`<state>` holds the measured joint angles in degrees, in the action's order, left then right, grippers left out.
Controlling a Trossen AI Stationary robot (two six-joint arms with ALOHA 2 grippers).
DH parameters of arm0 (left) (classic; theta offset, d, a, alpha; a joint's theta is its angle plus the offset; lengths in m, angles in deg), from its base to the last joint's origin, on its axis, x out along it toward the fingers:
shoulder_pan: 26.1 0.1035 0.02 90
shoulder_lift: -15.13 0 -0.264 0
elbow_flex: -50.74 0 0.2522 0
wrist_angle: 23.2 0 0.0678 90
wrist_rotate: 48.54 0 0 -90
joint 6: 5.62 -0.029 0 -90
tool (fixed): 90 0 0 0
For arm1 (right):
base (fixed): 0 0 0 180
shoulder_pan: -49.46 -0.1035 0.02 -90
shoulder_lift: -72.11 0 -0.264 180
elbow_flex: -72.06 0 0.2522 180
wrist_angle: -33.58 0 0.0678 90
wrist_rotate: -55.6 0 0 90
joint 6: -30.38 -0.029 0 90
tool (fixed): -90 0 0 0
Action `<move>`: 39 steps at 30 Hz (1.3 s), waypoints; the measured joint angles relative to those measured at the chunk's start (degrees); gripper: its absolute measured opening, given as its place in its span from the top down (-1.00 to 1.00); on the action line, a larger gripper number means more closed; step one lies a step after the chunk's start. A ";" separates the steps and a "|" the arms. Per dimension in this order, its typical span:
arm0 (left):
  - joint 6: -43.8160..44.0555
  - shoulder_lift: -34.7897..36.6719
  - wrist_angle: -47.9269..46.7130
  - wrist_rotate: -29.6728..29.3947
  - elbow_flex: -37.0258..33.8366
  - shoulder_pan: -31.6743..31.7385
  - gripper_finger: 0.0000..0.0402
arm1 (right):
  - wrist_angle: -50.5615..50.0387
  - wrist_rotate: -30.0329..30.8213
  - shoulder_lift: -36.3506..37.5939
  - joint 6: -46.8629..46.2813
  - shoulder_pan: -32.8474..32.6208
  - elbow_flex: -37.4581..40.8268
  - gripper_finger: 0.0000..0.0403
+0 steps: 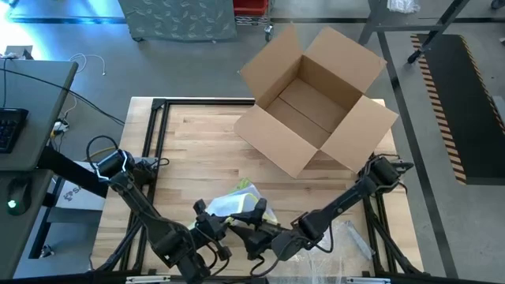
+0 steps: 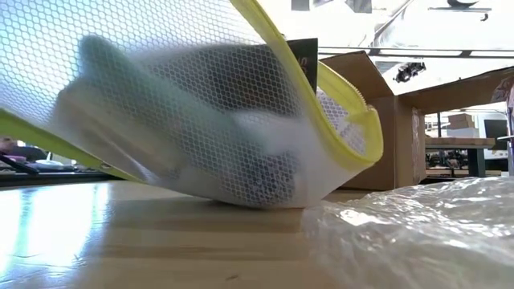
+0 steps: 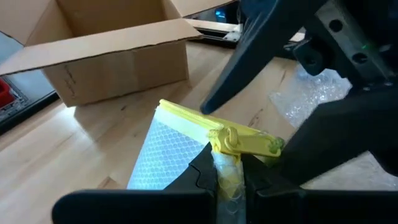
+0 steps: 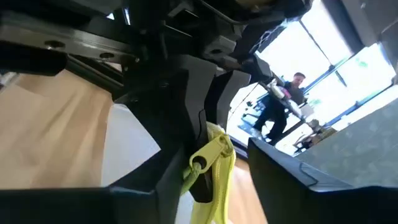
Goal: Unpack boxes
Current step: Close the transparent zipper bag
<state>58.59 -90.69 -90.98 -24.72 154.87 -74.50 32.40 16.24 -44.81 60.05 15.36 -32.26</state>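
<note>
Left pincer [image 3: 229, 177] clamped on yellow-edged mesh pouch [image 3: 177, 146], near carton [image 1: 316, 99].

From overhead, both arms bunch over the white mesh pouch with the yellow zip edge [image 1: 241, 201], so part of it stays covered. Down at surface height the pouch fills the view and runs off the top and left; whatever pale green and dark things lie inside are only smears behind the mesh. The plain brown corrugated cardboard box [image 2: 377, 128] shows merely a corner past it. The crinkly clear plastic film [image 2: 418, 233] is cut by the bottom and right edges. Beyond the right hand [image 4: 217, 168], a person [image 4: 283, 109] stands too far off to make out.
</note>
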 joint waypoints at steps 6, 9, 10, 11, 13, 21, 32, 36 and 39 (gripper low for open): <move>-0.03 0.00 -0.19 0.69 0.00 -0.18 1.00 | -0.38 0.18 0.00 -4.22 0.09 0.03 0.64; -0.93 0.00 -0.20 0.89 0.00 -0.88 1.00 | -0.39 1.03 0.00 -4.49 -0.19 0.07 0.92; -1.32 0.00 -0.03 1.23 0.00 -1.23 1.00 | -0.37 1.39 0.00 -5.04 -0.19 0.07 0.96; -1.55 0.00 -0.06 1.20 0.00 -1.67 1.00 | -0.35 1.29 0.00 -5.76 -0.17 0.07 0.97; -3.04 0.00 -0.04 1.09 -0.02 -2.55 1.00 | -0.82 0.77 0.03 -7.80 -0.17 0.07 0.99; -10.35 -0.02 -0.23 0.36 -0.02 -6.33 0.89 | -4.89 -14.59 1.74 -22.59 2.04 0.07 1.00; -10.39 -0.09 -0.39 0.07 -0.02 -8.39 0.56 | -8.58 -21.82 1.89 -29.85 3.41 0.07 1.00; -10.56 -0.09 -0.35 -0.09 -0.02 -7.42 0.58 | -8.65 -22.81 1.97 -31.01 3.42 0.07 1.00; -12.30 -0.09 0.02 0.48 -0.02 -6.70 0.60 | -9.71 -25.53 1.96 -31.44 3.46 -0.67 1.00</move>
<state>46.29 -90.77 -90.96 -24.24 154.84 -81.19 22.69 -9.28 -42.86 28.61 18.83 -32.94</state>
